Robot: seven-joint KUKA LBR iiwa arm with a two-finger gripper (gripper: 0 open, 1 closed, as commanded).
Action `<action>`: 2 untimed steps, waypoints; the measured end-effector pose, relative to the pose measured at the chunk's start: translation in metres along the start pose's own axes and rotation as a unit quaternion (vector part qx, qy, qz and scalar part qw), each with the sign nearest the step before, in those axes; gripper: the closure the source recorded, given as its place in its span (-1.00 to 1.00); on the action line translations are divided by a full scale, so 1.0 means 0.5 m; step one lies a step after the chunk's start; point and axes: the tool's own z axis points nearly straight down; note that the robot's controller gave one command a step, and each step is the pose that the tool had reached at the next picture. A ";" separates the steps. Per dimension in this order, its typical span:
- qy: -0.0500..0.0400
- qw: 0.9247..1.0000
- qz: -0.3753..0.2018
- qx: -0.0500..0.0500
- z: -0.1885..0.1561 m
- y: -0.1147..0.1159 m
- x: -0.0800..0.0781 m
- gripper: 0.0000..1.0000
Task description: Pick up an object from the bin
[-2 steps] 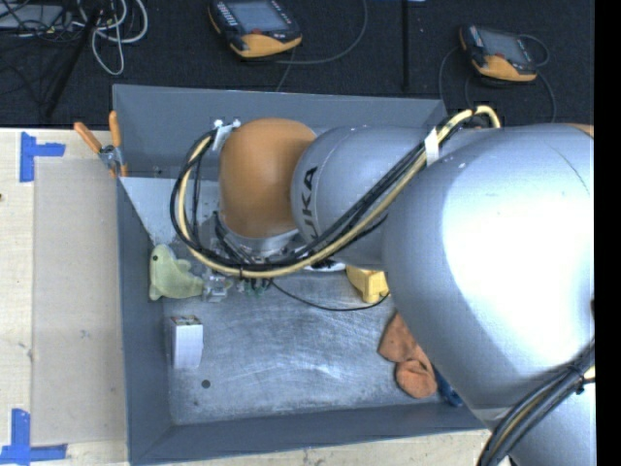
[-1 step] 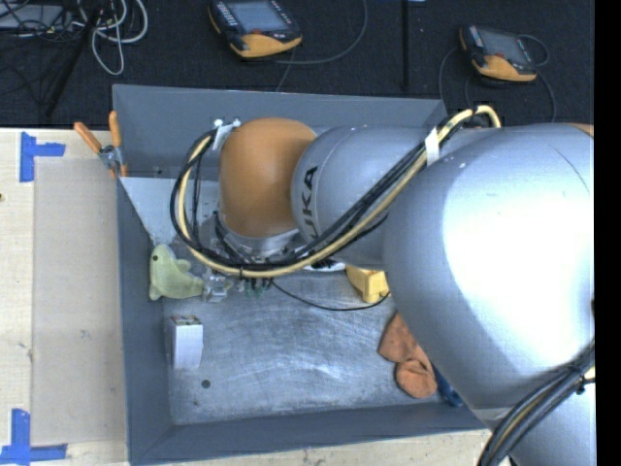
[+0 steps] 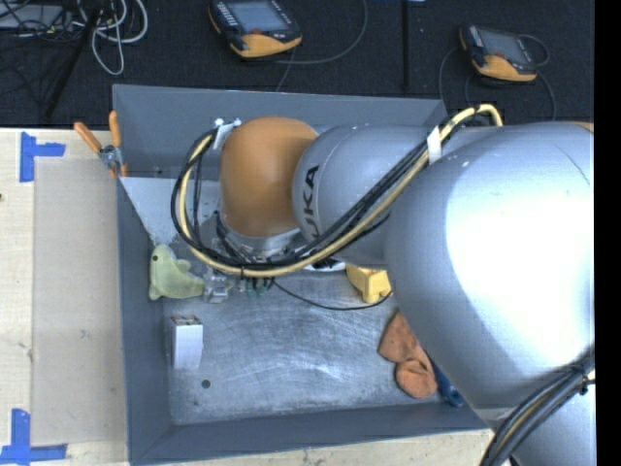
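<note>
Camera view. Lettering on the grey arm [image 3: 335, 178] is read in part: black letters "UKA". The wrist is capped by a smooth, rounded orange cover [image 3: 257, 173], and black and yellow cables [image 3: 383, 194] are looped round it. Beneath it the gripper [image 3: 217, 285] is seen low at the bin's left side; whether it is spread or pressed together cannot be told. A pale yellow-green lump [image 3: 171, 274], soft and crumpled, lies just beside it, near the left wall of the scratched grey metal bin [image 3: 291, 357]. A small white box [image 3: 186, 344] is noted nearer the front. A yellow wedge [image 3: 369, 282] and an orange cloth [image 3: 408, 359] are noted at right.
</note>
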 end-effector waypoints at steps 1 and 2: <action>0.004 1.000 0.000 0.001 -0.027 -0.002 0.004 1.00; 0.003 1.000 0.000 0.001 -0.070 -0.001 0.002 1.00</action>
